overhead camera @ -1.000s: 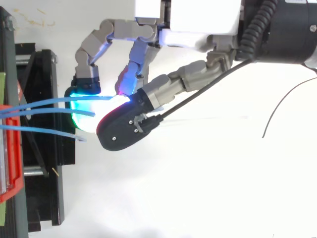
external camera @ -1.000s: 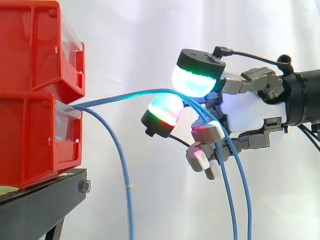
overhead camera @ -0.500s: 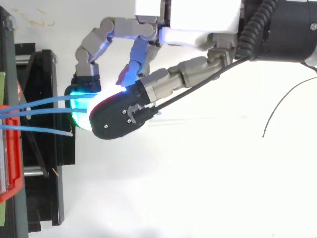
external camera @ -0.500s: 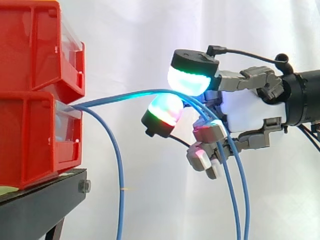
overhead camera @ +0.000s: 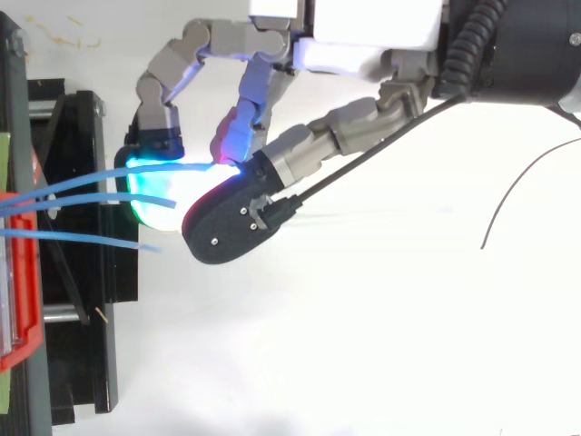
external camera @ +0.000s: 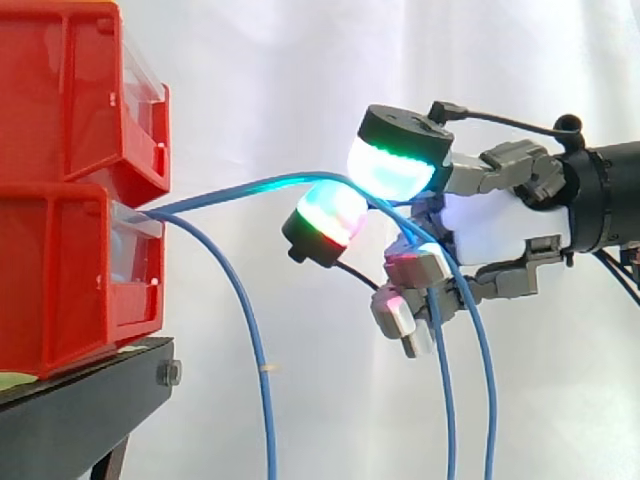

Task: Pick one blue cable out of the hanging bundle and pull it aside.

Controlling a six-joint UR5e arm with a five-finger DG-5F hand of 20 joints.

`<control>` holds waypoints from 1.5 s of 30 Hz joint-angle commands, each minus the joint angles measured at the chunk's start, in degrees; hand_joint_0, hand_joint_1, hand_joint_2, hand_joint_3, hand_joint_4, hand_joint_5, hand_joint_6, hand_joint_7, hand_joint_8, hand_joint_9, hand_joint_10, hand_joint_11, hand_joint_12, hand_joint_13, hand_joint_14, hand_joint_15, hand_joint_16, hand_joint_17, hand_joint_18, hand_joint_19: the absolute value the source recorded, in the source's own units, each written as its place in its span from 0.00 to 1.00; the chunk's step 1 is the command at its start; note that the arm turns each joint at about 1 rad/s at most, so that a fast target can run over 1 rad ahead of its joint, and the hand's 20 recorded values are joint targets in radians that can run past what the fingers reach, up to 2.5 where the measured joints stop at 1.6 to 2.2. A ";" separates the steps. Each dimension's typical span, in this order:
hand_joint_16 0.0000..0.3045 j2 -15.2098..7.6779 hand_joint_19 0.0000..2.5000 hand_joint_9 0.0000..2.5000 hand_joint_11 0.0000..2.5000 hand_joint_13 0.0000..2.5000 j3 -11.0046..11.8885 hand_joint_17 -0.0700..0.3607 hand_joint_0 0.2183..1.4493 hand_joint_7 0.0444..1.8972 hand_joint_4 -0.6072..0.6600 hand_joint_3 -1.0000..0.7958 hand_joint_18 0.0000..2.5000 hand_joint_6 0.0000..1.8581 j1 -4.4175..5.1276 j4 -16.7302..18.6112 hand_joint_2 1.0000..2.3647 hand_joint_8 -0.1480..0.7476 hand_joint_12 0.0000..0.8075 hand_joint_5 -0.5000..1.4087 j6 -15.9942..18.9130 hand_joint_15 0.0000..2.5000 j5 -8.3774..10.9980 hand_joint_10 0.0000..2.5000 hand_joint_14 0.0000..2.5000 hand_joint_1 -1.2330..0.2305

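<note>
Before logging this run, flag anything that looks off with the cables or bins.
The hand holds two blue cables, not one, between its pads; both drop below it. A third cable hangs free by the red bins.

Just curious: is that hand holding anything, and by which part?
Yes: the hand pinches a blue cable between two glowing pads, at the top of its arch.

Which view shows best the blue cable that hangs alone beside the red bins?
Side view: the lone blue cable curves plainly down from the lower red bin. The top view gives a short stretch leaving the bin.
</note>
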 commanded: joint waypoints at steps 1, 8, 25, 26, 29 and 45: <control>0.07 -0.08 0.22 0.49 0.35 0.38 0.00 0.27 0.44 0.35 0.26 0.28 0.33 0.50 -0.37 -0.25 0.00 0.41 0.27 0.17 -1.13 0.27 0.02 0.01 0.01 0.27; 0.08 0.01 0.25 0.50 0.36 0.38 -0.09 0.29 0.26 0.39 0.38 0.28 0.32 0.49 -0.90 -2.54 0.00 0.41 0.30 0.19 -3.51 0.29 0.37 0.01 0.01 0.32; 0.10 -0.08 0.31 0.51 0.37 0.40 -0.18 0.33 0.28 0.42 0.41 0.35 0.32 0.49 -1.60 -2.89 0.01 0.45 0.36 0.19 -9.84 0.31 1.86 0.01 0.01 0.42; 0.10 -0.08 0.31 0.51 0.37 0.40 -0.18 0.33 0.28 0.42 0.42 0.35 0.32 0.49 -1.60 -2.89 0.01 0.45 0.36 0.19 -9.84 0.31 1.86 0.01 0.01 0.41; 0.11 -0.08 0.32 0.51 0.37 0.40 -0.18 0.33 0.29 0.42 0.43 0.35 0.32 0.49 -1.60 -2.89 0.01 0.45 0.36 0.18 -10.36 0.32 1.95 0.01 0.01 0.38; 0.11 0.01 0.33 0.51 0.38 0.40 -0.18 0.34 0.31 0.42 0.45 0.40 0.34 0.50 -1.07 -6.49 0.01 0.45 0.36 0.19 -16.87 0.33 8.19 0.01 0.01 0.32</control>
